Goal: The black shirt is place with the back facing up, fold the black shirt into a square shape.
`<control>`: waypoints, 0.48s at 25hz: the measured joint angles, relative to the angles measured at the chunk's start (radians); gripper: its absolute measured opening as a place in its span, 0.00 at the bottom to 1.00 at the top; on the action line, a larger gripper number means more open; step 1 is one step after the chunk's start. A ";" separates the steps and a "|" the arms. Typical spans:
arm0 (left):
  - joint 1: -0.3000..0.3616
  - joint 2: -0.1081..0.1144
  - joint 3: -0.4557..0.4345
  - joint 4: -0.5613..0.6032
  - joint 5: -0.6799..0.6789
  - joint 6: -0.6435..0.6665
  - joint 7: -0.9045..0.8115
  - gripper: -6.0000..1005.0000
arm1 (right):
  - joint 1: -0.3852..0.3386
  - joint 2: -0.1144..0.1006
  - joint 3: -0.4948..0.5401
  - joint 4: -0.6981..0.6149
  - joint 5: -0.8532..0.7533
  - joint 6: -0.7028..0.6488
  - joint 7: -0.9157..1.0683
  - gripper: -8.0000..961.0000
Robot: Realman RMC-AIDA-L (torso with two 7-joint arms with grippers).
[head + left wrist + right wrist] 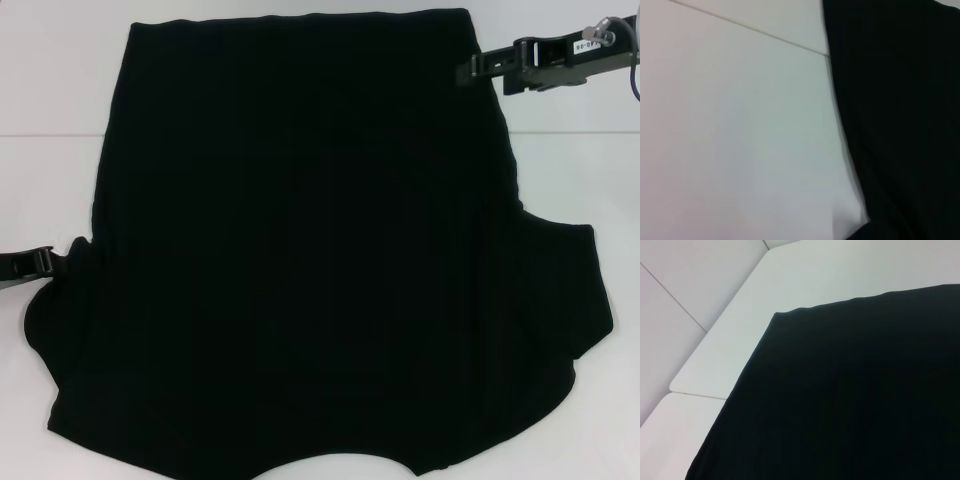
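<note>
Two grippers are working at opposite edges of the black shirt (310, 240), which is lying spread flat and plain side up across the white table (50, 100), hem toward the far side and sleeves toward the near side. Starting at the shirt's left, the left gripper (70, 255) is sitting just beside the left sleeve, at or touching its edge; its fingers are nearly shut, closing on the cloth. The risk here, as I judge it, is a shallow bite on one layer, so the sleeve would slip out or drag the body askew as it folds inward. Bare table is lying open all along the shirt's left edge, as the left wrist view shows, giving that arm room to swing. Across the shirt, the cloth is lying smooth. At the far right corner of the hem, the right gripper (478, 66) is reaching in level with the edge; its finger state is unclear. Mismatched lifts by the two arms could be twisting the fold. Open table is continuing beyond the hem corner.
</note>
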 joint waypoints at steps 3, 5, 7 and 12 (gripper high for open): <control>0.000 0.000 0.000 0.001 0.000 0.005 0.002 0.04 | -0.002 -0.001 0.006 -0.001 0.000 0.001 0.000 0.95; 0.000 0.000 0.000 0.003 0.001 0.010 0.004 0.04 | -0.004 -0.001 0.012 -0.001 0.000 0.002 0.000 0.95; 0.000 0.000 0.000 0.010 0.001 0.018 0.005 0.03 | -0.007 -0.001 0.015 -0.001 0.000 0.002 0.000 0.95; 0.006 0.003 -0.010 0.048 -0.005 0.056 0.001 0.03 | -0.010 -0.003 0.015 -0.001 0.001 0.002 0.000 0.95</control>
